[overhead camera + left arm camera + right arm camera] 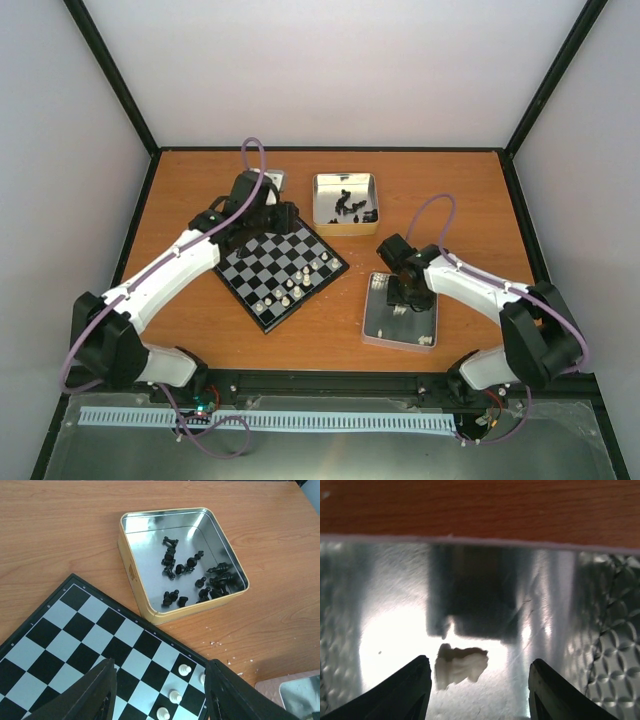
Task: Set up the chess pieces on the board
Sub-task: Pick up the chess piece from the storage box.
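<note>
Wooden table (450, 190): left gripper (160, 680) spread wide above board (75, 630), fingertips in view; right gripper (479, 680) spread wide, flanking blurred cream chessman (460, 667) lying on glare-washed tin (385, 580).

The board (283, 265) is laid on the table (195, 180), left of the middle, with one corner turned to the front. Some chess pieces (300, 280) are stood near its right front edge. A far tin (145, 545) is set just beside the board, behind it and to the right, and more pieces (172, 562) are heaped in it. A near tin (385, 322) is laid right of the board. One piece (460, 666) is laid on its side in it, between the fingers of the right gripper (479, 667). A third tin (277, 181) is partly hidden behind the left gripper (159, 670), which is held over the board's back corner.
</note>
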Controlling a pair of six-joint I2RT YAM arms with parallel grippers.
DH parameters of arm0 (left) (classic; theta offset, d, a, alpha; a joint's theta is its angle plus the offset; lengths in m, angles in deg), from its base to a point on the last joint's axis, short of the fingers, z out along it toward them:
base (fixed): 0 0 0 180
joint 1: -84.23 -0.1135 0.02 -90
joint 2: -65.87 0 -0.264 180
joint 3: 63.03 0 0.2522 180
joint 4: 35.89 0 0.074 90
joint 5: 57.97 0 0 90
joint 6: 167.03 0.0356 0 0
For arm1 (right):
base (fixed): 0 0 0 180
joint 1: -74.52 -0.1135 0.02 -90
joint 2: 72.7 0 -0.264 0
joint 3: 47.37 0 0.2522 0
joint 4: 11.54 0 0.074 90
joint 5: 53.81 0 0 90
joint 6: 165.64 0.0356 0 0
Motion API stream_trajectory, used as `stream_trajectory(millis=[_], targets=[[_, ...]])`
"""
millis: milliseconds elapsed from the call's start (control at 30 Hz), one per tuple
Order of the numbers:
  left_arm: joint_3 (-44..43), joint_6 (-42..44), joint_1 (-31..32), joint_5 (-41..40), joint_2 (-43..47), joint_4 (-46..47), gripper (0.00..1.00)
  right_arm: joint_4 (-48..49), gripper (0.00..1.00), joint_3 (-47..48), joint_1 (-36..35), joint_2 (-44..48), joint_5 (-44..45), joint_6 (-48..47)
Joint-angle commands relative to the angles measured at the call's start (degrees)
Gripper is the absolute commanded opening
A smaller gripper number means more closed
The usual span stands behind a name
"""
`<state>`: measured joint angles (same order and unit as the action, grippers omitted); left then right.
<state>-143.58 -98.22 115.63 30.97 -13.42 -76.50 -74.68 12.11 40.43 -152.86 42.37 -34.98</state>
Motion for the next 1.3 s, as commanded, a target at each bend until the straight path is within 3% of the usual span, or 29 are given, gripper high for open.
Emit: stream_trajectory(millis=[0,333,533,800,967,1267], targets=[[1.4,-1.4,-0.1,0.8,3.7,0.4,0.49,-1.0,0.54,1.4,1.5,-3.6,5.7,4.9],[7.5,-2.0,-0.1,1.5,10.0,1.6,0.5,0.8,0.54,1.1,0.3,-7.0,-1.0,0.3],[8.2,-1.8,-0.1,2.2,10.0,2.1,0.5,-0.7,0.53,-3.1,-0.2,-4.0,-3.0,2.1],[8.6,-1.6,-0.1,3.3,9.8,2.8,0.5,1.5,0.41,-5.4,-0.3,-3.5,-7.7,1.3],[8.5,-1.3,-0.1,3.1,9.8,2.8,0.5,0.4,0.45,-5.3,-1.0,-3.7,-8.8,-0.1],[8.8,-2.0,-0.1,3.6,9.7,3.0,0.5,-0.5,0.24,-5.3,-1.4,-3.8,-8.4,-2.3]])
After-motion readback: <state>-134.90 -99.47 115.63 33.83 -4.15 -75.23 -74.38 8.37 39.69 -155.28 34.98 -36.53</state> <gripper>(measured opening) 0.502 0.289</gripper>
